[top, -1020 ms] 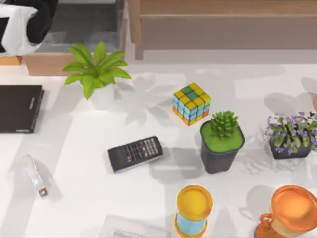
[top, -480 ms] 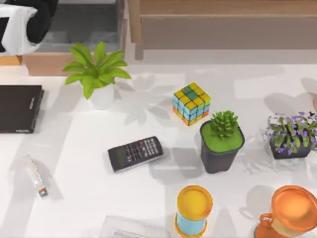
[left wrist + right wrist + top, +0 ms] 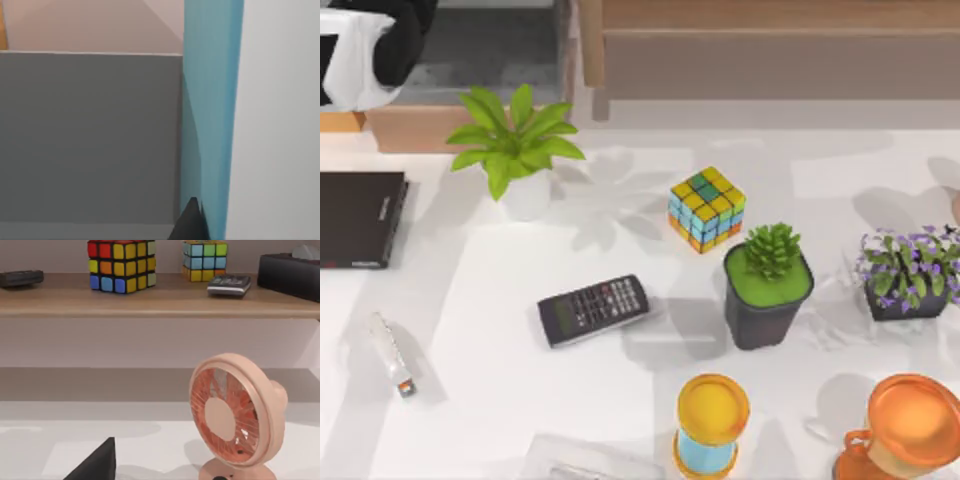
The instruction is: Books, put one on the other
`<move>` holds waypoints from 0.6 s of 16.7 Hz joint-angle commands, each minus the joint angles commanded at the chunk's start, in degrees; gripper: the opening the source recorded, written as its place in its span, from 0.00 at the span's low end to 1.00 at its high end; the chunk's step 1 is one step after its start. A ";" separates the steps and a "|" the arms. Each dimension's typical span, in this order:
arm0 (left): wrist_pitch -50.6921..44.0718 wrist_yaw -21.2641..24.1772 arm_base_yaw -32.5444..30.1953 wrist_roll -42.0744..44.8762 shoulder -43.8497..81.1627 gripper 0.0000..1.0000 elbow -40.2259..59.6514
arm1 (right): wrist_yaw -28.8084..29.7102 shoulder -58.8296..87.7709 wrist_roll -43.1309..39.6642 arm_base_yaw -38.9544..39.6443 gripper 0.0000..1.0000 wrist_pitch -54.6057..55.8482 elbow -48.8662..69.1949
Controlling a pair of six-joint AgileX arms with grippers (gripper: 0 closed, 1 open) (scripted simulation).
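the black book (image 3: 358,218) lies flat at the table's (image 3: 480,400) left edge. the teal book (image 3: 212,115) stands close before the left claw (image 3: 189,222); whether either claw grips anything cannot be told.

1 black book (image 3: 360,218) — 3 potted plants (image 3: 515,150) — 1 calculator (image 3: 592,309).

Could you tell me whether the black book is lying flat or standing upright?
Flat: the black book shows its broad cover from above, at the table's left edge.
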 joint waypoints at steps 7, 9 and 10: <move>-0.01 -0.02 -0.14 0.08 -0.10 0.00 -0.01 | 0.00 0.00 0.00 0.00 1.00 0.00 0.00; -0.29 -0.08 -0.20 0.08 -0.80 0.00 -0.41 | 0.00 0.00 0.00 0.00 1.00 0.00 0.00; -0.59 -0.15 -0.25 0.09 -1.50 0.00 -0.82 | 0.00 0.00 0.00 0.00 1.00 0.00 0.00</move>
